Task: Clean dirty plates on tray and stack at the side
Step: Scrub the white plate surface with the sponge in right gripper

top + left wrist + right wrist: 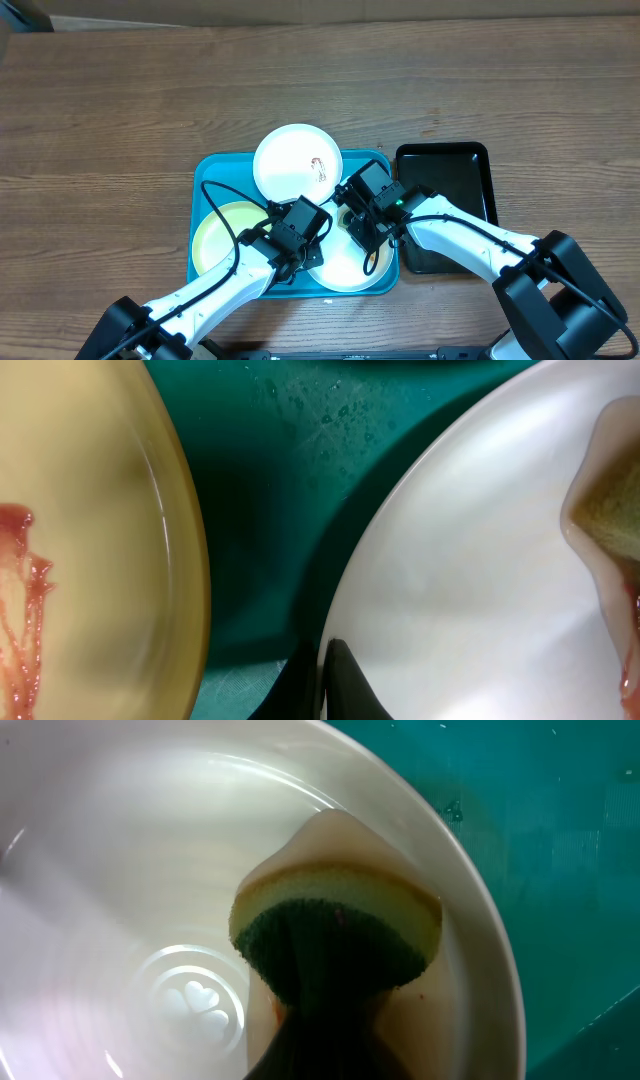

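Observation:
The turquoise tray (215,170) holds three plates. A white plate (290,160) with a brown smear lies at its far edge. A pale yellow plate (222,238), with a red smear in the left wrist view (90,560), lies at the left. A second white plate (345,268) lies at the front right. My left gripper (303,238) is shut on this plate's left rim (325,678). My right gripper (366,238) is shut on a yellow and green sponge (335,935), which is pressed onto the same plate (130,870). The sponge also shows in the left wrist view (610,510).
A smaller glossy black tray (455,195) stands right beside the turquoise tray on the right. The wooden table (120,100) stretches around both trays.

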`<act>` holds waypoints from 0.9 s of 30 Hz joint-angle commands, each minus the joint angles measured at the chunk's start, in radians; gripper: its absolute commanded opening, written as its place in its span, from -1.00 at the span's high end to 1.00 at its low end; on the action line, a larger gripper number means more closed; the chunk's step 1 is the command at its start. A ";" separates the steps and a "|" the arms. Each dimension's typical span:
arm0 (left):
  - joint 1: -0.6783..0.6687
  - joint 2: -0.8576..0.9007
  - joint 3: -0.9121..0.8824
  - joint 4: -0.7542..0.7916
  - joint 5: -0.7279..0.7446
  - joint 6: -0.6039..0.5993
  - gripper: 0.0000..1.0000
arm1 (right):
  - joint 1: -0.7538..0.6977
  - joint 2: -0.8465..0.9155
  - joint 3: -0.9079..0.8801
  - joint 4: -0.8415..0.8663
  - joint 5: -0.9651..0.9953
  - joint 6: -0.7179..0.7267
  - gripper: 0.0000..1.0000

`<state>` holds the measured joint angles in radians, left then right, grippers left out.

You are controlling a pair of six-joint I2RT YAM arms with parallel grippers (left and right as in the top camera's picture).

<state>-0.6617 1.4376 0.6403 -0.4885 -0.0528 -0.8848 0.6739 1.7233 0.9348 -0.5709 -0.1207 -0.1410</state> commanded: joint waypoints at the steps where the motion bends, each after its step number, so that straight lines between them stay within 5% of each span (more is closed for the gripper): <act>1: -0.006 0.021 -0.016 -0.008 -0.002 -0.002 0.91 | 0.010 0.024 -0.048 -0.026 -0.076 0.094 0.92; 27: -0.006 0.021 -0.016 -0.008 -0.002 -0.002 0.92 | 0.003 0.011 0.116 -0.126 -0.089 0.139 0.93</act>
<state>-0.6617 1.4376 0.6403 -0.4889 -0.0528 -0.8848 0.6743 1.7302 1.0298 -0.6846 -0.2272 -0.0132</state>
